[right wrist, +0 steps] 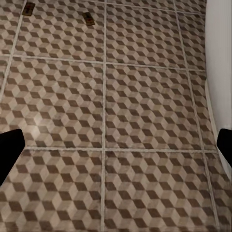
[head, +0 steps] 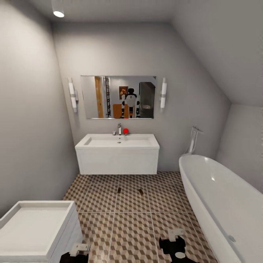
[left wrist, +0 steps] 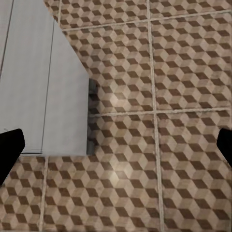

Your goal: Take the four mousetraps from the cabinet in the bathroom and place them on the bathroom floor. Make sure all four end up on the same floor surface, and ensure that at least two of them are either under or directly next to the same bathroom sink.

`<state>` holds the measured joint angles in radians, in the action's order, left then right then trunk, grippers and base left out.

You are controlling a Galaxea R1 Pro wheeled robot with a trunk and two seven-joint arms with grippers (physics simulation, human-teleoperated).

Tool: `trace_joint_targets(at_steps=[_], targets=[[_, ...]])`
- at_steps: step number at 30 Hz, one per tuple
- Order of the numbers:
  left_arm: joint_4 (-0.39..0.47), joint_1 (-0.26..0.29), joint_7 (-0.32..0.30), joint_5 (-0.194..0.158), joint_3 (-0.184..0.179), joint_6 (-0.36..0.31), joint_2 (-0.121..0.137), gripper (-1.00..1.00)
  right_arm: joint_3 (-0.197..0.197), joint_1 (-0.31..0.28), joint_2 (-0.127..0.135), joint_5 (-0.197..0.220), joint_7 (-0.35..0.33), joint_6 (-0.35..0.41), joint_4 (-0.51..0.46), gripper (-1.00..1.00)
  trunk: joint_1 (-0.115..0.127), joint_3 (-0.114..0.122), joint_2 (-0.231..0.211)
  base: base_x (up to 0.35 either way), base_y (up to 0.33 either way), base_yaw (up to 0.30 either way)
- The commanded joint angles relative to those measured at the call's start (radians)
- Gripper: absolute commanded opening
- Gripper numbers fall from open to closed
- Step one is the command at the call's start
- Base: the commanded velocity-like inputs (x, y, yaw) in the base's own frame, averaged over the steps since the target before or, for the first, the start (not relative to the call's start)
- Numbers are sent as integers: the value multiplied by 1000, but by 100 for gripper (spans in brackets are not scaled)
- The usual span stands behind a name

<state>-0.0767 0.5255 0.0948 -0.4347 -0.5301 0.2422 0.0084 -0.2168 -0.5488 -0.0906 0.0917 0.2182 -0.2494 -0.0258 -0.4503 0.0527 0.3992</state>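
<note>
Both tools (head: 82,250) (head: 175,237) open; two mousetraps (head: 119,190) (head: 141,191) near sink (head: 117,153).

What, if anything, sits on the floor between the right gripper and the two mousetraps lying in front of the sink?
Nothing visible: bare patterned floor runs from the right gripper to both mousetraps, before the sink. The bathtub stays off to the side.
</note>
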Motion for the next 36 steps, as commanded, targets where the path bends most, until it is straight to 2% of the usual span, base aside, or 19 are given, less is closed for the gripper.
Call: trace_joint_targets(at_steps=[1, 23, 36], targets=[[-3, 1, 0, -7, -8, 5, -1, 100, -9, 0, 0, 10, 3, -4, 1, 100, 0, 0, 1, -336, 0, 0], [-3, 1, -1, -7, -8, 5, -1, 100, -9, 0, -1, 10, 3, -4, 1, 100, 0, 0, 1, -328, 0, 0], [-3, 1, -1, -7, -8, 5, -2, 100, -9, 0, -1, 10, 3, -9, 1, 100, 0, 0, 1, -71, 0, 49]])
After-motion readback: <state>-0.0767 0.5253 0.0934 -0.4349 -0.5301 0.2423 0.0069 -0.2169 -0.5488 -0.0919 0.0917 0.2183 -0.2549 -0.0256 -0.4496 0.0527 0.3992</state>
